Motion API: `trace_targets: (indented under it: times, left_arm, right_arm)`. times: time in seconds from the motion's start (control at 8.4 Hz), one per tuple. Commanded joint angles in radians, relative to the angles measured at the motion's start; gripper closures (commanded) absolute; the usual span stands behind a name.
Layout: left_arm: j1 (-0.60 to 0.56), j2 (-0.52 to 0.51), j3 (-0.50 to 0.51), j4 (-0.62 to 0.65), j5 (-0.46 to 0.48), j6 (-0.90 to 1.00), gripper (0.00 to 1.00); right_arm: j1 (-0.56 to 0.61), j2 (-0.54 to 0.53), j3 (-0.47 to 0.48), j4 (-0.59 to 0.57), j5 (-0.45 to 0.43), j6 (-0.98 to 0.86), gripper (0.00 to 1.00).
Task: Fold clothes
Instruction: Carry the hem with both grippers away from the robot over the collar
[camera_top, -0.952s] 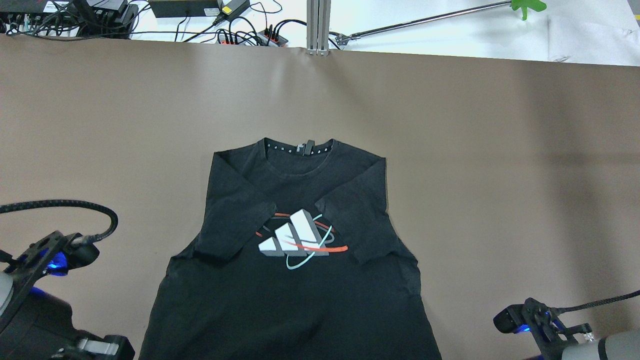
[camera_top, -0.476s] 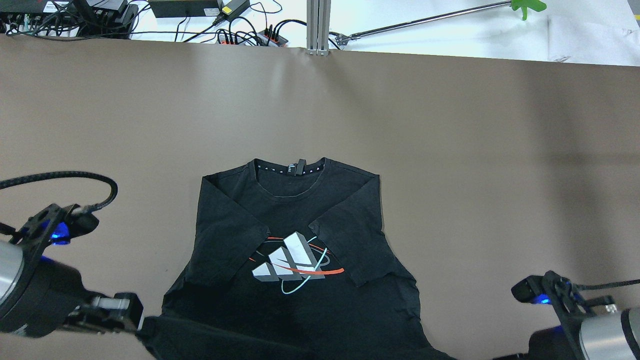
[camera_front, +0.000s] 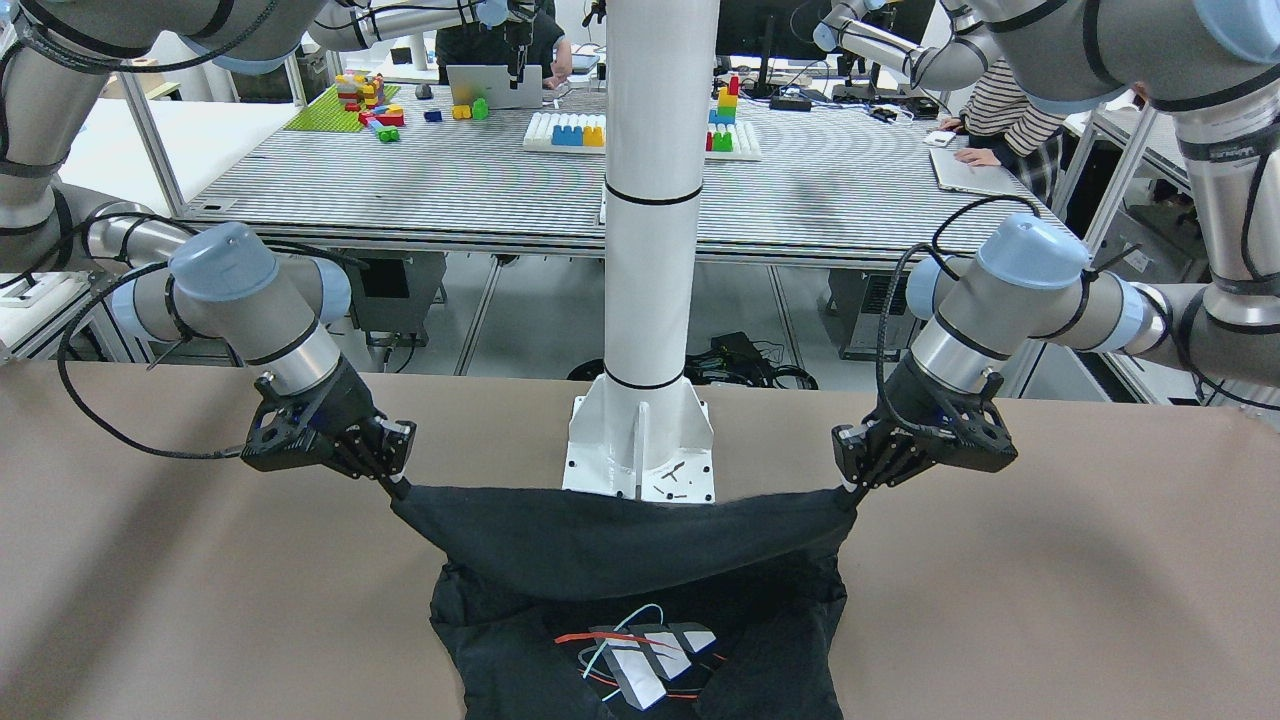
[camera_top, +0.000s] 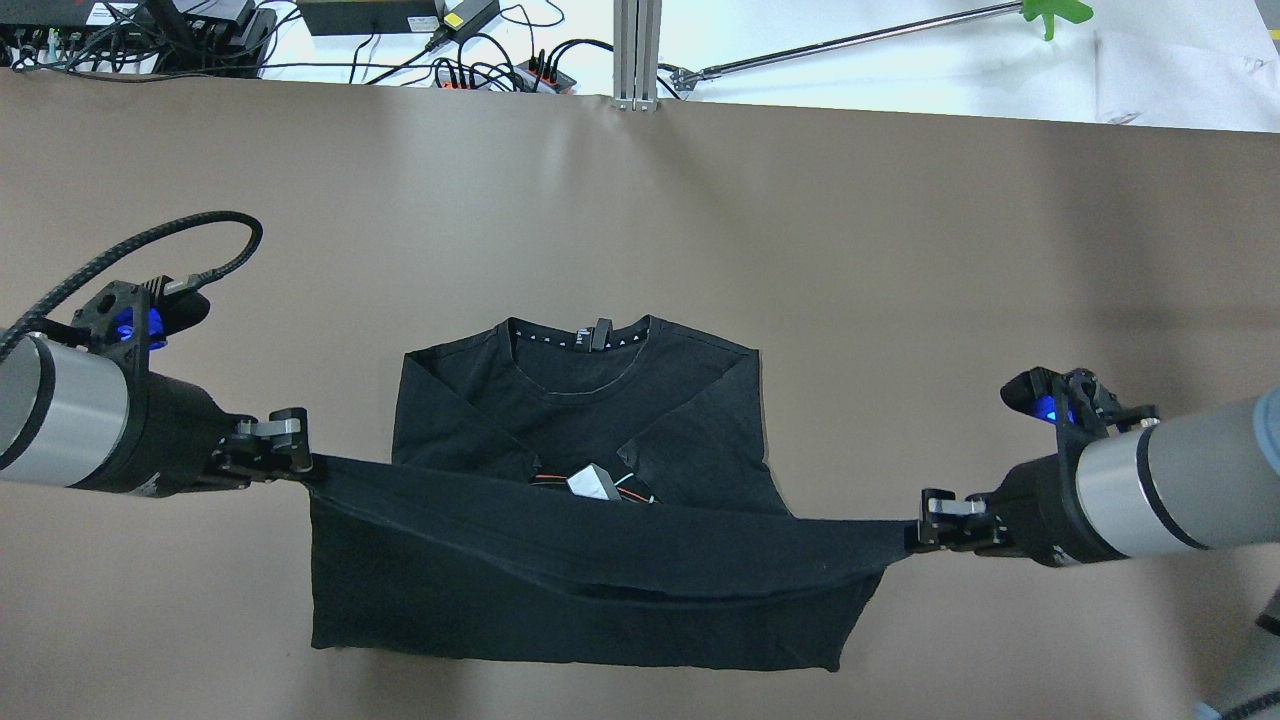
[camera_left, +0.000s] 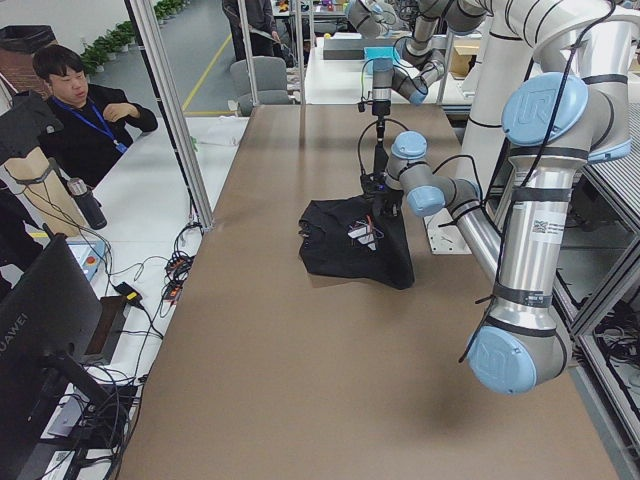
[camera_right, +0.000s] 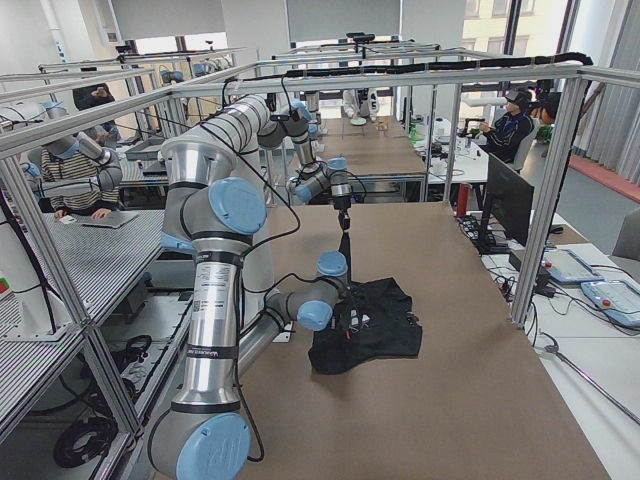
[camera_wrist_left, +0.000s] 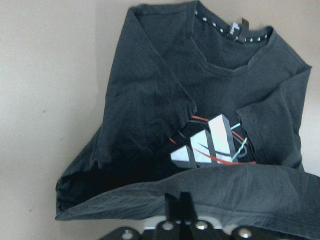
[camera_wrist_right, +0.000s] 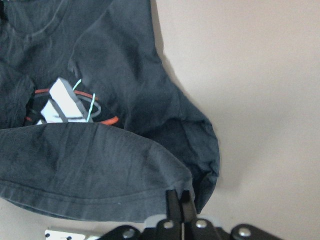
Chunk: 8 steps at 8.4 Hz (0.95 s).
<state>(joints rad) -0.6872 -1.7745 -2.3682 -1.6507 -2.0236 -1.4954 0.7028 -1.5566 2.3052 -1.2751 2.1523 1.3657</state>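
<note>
Left gripper (camera_top: 303, 465) and right gripper (camera_top: 912, 532) pinch hem corners of the black T-shirt (camera_top: 560, 600), flanking its three-bar logo (camera_wrist_left: 210, 145) (Adidas, probably); neck tag (camera_top: 600, 335) beyond it unreadable.

Overhead camera looked down on worktop (camera_top: 900, 250) from robot side. Front camera faced back, moderately down, from opposite edge. Side cameras looked along worktop from either end, distant. Wrist cameras hung close over black shirt (camera_wrist_left: 145, 100), shared by all views.
</note>
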Motion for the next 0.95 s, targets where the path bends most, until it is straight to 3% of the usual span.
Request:
trace_targets:
  times: [0.0,0.48,0.83]
  left_arm:
    - [-0.046,-0.060,0.111,0.000,0.106,0.000,1.00]
    - [-0.064,-0.176,0.327,0.000,0.178,0.035,1.00]
    - [-0.074,-0.206,0.438,-0.004,0.178,0.115,1.00]
  right_arm:
    - [0.089,0.133,-0.153,-0.013,-0.003,-0.014,1.00]
    - [0.096,0.249,-0.320,-0.023,-0.103,-0.105,1.00]
    - [0.101,0.340,-0.475,-0.018,-0.150,-0.168,1.00]
